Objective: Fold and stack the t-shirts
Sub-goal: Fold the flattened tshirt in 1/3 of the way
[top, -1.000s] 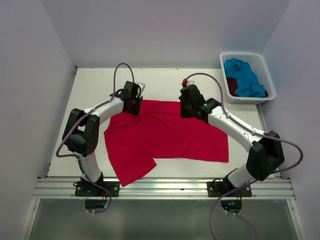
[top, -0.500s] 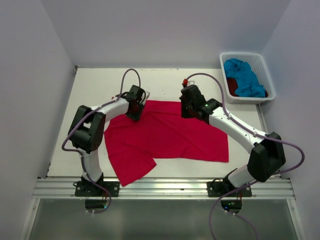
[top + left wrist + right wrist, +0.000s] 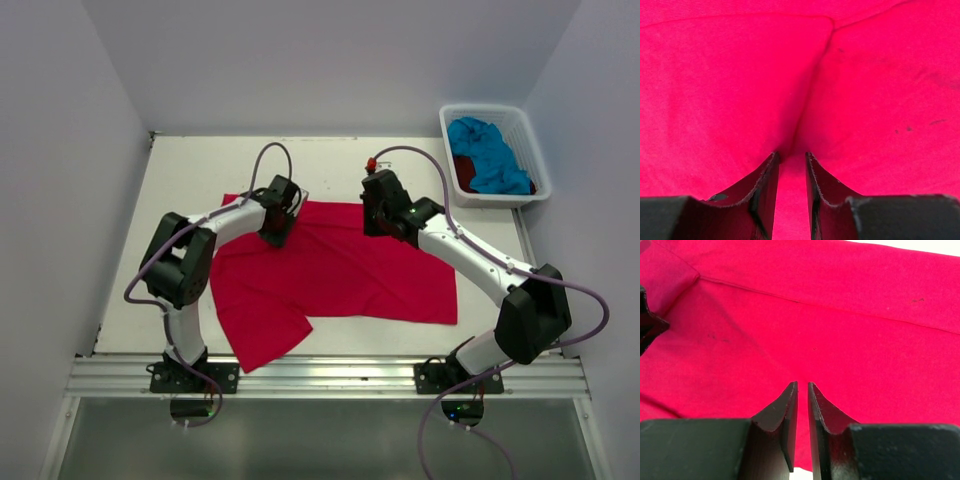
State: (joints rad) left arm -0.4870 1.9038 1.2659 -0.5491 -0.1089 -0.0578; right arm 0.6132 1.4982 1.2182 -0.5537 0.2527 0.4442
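The bright red-pink t-shirt (image 3: 340, 265) lies spread across the middle of the table, one sleeve hanging toward the near edge. My left gripper (image 3: 279, 226) sits on its far left part. In the left wrist view the jaws (image 3: 791, 156) are part open at a fold of the shirt (image 3: 730, 90), and a crease runs away from the tips. My right gripper (image 3: 376, 218) sits at the shirt's far edge; its jaws (image 3: 802, 385) are nearly together, well above the cloth (image 3: 850, 315). The turquoise t-shirt (image 3: 487, 152) and the dark red t-shirt (image 3: 463, 172) lie crumpled in the basket.
The white plastic basket (image 3: 520, 116) stands at the far right corner of the table. Bare table (image 3: 190, 170) lies beyond and left of the shirt. White walls close in the table on three sides. A metal rail (image 3: 320, 372) runs along the near edge.
My left gripper has moved down and slightly nearer over the shirt's far left part, leaving a flap of cloth showing to its left. The right arm has not moved.
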